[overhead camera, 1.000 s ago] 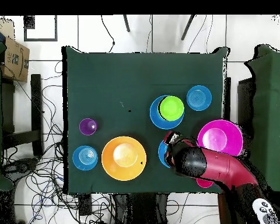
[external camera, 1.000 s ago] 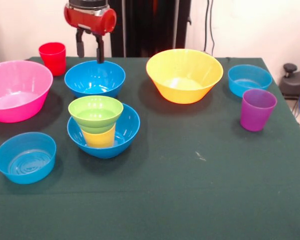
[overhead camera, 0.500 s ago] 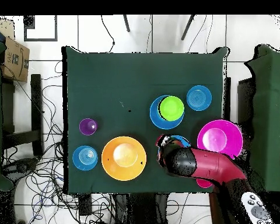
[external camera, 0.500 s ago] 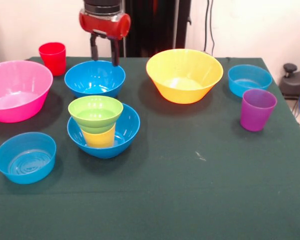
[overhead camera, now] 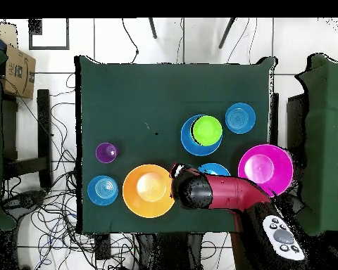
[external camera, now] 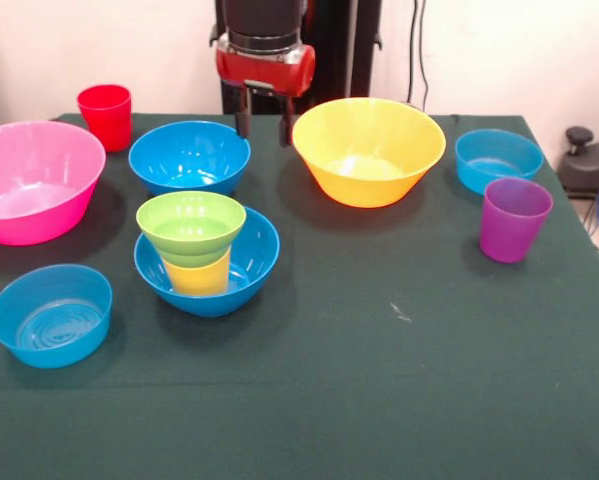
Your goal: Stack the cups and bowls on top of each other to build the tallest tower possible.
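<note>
The tower stands at front left: a deep blue bowl (external camera: 249, 268) holds an upright yellow cup (external camera: 197, 277) with the lime green bowl (external camera: 191, 224) on top. From overhead the green bowl (overhead camera: 207, 129) covers most of that blue base (overhead camera: 189, 138). My gripper (external camera: 264, 126) hangs open and empty between the second blue bowl (external camera: 189, 157) and the yellow-orange bowl (external camera: 369, 150). In the overhead view the gripper (overhead camera: 177, 171) sits between the yellow-orange bowl (overhead camera: 149, 190) and the partly hidden blue bowl (overhead camera: 215, 169). The purple cup (external camera: 514, 218) stands at the right, the red cup (external camera: 105, 115) at the back left.
A large pink bowl (external camera: 34, 180) lies at the left edge. One light-blue bowl (external camera: 51, 314) sits front left, another (external camera: 498, 158) back right. The dark green table (external camera: 379, 380) spreads toward the front. Cables and a cardboard box (overhead camera: 17, 70) lie on the floor around it.
My gripper has swept sideways, from above the far rim of the second blue bowl to the gap between it and the yellow-orange bowl. It stays open. No bowl or cup has moved.
</note>
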`<action>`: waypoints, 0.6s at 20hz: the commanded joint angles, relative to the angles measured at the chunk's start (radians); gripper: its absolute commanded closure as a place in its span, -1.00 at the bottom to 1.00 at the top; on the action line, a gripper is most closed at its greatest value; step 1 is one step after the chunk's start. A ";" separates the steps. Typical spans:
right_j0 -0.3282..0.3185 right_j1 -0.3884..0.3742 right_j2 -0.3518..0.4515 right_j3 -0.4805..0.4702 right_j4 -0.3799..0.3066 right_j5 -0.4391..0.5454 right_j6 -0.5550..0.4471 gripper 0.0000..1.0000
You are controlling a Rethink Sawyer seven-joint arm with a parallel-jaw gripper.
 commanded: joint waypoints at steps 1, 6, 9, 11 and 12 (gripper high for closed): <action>0.015 0.087 0.012 0.009 -0.082 -0.070 0.021 -1.00; 0.006 0.120 0.003 -0.009 -0.102 -0.093 0.014 -1.00; -0.016 0.100 0.016 -0.006 -0.101 -0.065 -0.007 -1.00; -0.029 0.082 0.025 0.001 -0.100 -0.049 -0.017 -1.00; -0.034 0.073 0.029 0.005 -0.098 -0.041 -0.021 -1.00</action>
